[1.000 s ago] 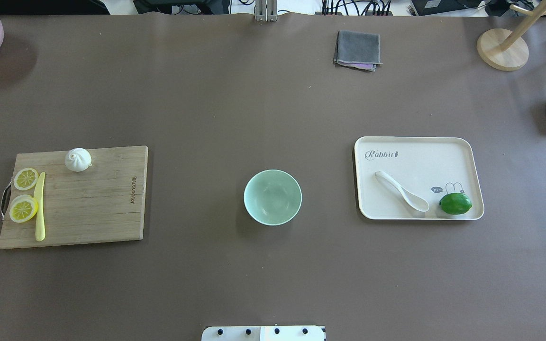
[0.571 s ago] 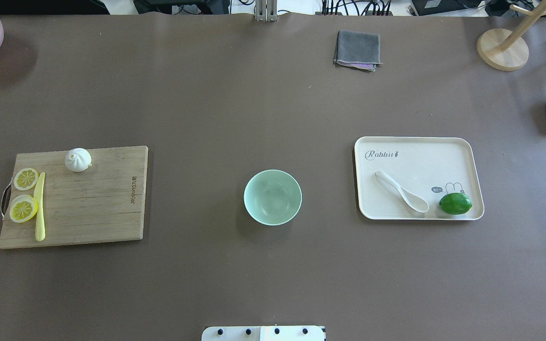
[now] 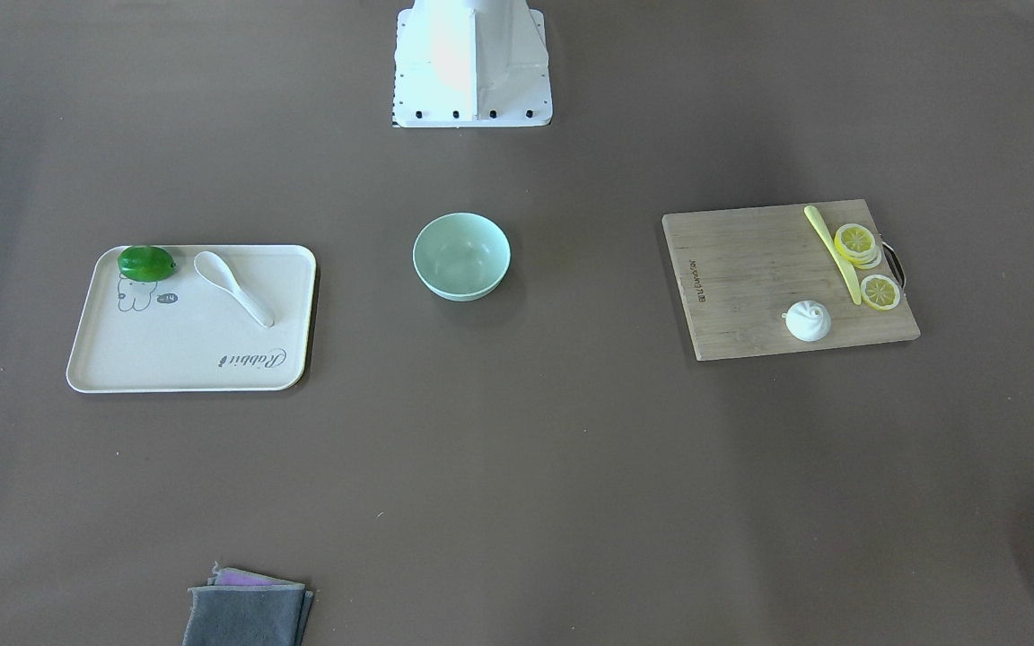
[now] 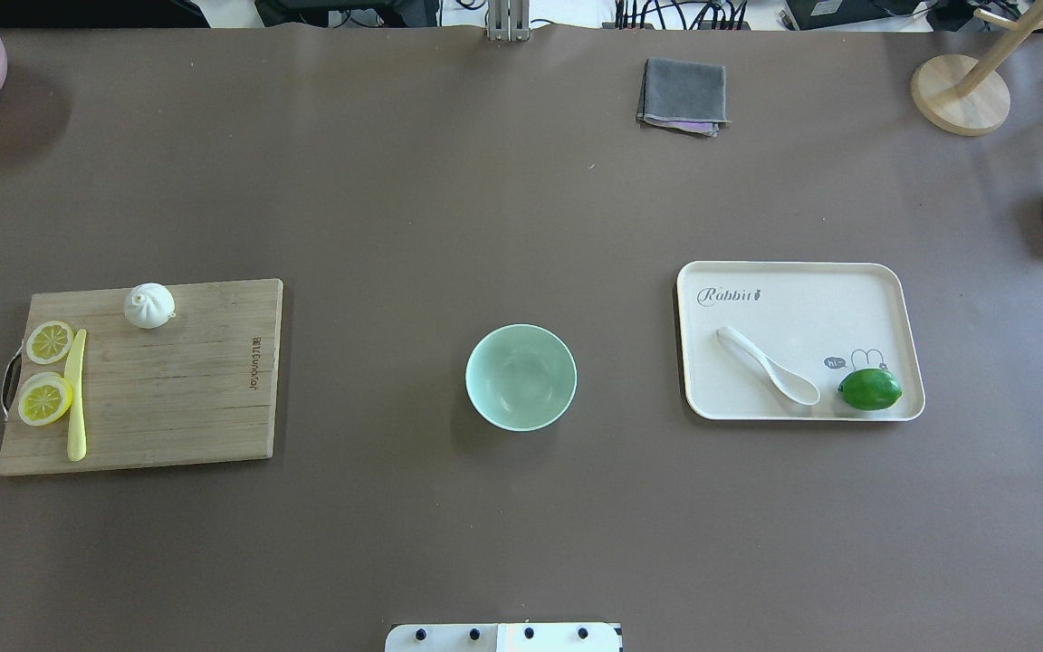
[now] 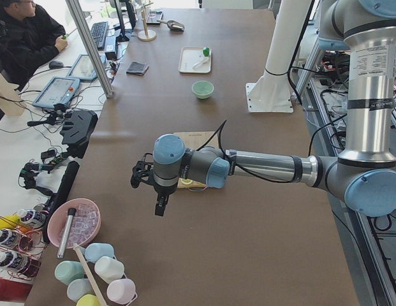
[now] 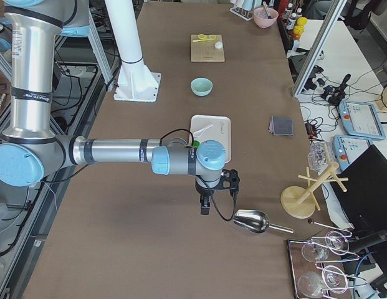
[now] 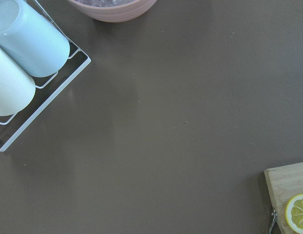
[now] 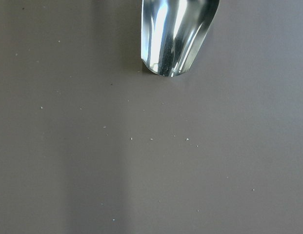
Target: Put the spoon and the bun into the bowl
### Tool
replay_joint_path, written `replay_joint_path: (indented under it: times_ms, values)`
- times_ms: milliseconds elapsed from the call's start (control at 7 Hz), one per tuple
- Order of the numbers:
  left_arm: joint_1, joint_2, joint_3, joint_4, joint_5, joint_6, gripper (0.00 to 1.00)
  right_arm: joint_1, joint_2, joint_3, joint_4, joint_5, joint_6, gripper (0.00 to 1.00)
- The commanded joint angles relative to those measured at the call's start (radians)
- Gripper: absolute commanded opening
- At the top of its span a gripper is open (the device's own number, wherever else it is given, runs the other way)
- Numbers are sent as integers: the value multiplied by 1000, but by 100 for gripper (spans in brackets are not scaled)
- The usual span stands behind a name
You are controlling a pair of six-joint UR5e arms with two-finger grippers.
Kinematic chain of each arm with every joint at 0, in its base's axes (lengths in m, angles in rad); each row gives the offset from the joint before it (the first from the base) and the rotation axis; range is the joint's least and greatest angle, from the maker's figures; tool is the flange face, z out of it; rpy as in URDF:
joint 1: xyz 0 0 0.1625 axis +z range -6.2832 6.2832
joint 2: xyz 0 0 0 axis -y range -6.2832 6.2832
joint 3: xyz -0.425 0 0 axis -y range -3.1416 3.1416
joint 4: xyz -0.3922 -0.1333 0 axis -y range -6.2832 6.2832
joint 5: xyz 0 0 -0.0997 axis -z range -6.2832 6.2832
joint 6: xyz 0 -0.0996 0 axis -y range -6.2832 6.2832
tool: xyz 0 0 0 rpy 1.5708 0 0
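The bun (image 4: 149, 305) lies on the board (image 4: 177, 398) well left of the bowl (image 4: 521, 377) — the spoon (image 4: 768, 365) on the tray (image 4: 811, 299) to its right. Whether the left gripper (image 5: 159, 205) or the right gripper (image 6: 205, 205) is spread cannot be told.

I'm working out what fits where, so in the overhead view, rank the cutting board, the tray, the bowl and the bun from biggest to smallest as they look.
1. cutting board, only a little ahead of the tray
2. tray
3. bowl
4. bun, clearly smallest
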Motion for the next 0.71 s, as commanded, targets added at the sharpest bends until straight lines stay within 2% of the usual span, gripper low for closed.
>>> replay_joint_path:
  times_ms: [0, 571]
  values:
    - [0, -1, -1, 0, -3, 0, 98, 0, 0, 7, 0, -1, 1, 100]
    - [0, -1, 0, -5, -9, 0, 98, 0, 0, 7, 2, -2, -1, 100]
